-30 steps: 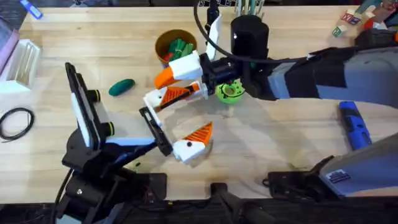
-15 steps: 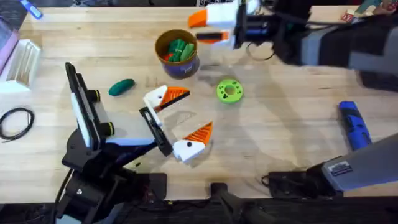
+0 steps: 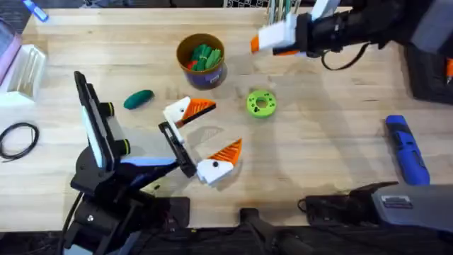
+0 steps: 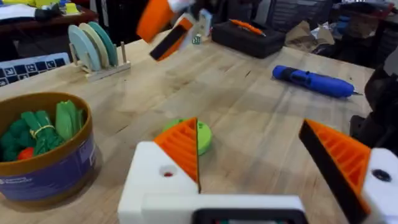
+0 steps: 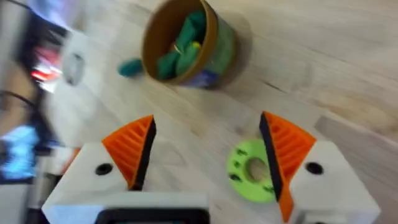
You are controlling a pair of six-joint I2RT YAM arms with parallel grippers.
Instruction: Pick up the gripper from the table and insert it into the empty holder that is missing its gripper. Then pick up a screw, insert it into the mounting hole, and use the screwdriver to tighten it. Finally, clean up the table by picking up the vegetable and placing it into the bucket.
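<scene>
The right claw (image 3: 272,40) hangs in the air over the far side of the tabletop (image 3: 325,142), beyond the green disc (image 3: 261,103). Its own wrist view shows the two orange-padded fingers (image 5: 132,149) spread wide with nothing between them, so it is carrying nothing. It looks raised to clear the things below and reposition, judging by its height above the wood.

The left claw (image 3: 204,134) sits low near the middle of the tabletop, its fingers (image 4: 182,146) also wide apart and empty. In the overhead view one white block with an orange tip lies toward the bucket (image 3: 202,60) and the other toward the near edge. I cannot tell from these views whether either tip is loose or unscrewed, nor can I pick out a separate orange finger or a bare white holder lying on the wood.

The blue screwdriver (image 3: 406,149) lies flat on the right side, well apart from both claws and untouched. That suggests the screw step is not under way; no screw is clear enough to name.

The dark green vegetable (image 3: 138,99) rests on the tabletop left of the bucket, near it but not touching. The bucket stands upright and already holds a bunch of bright green and red toy pieces. The vegetable is outside it, so the clean-up step is not yet done.
</scene>
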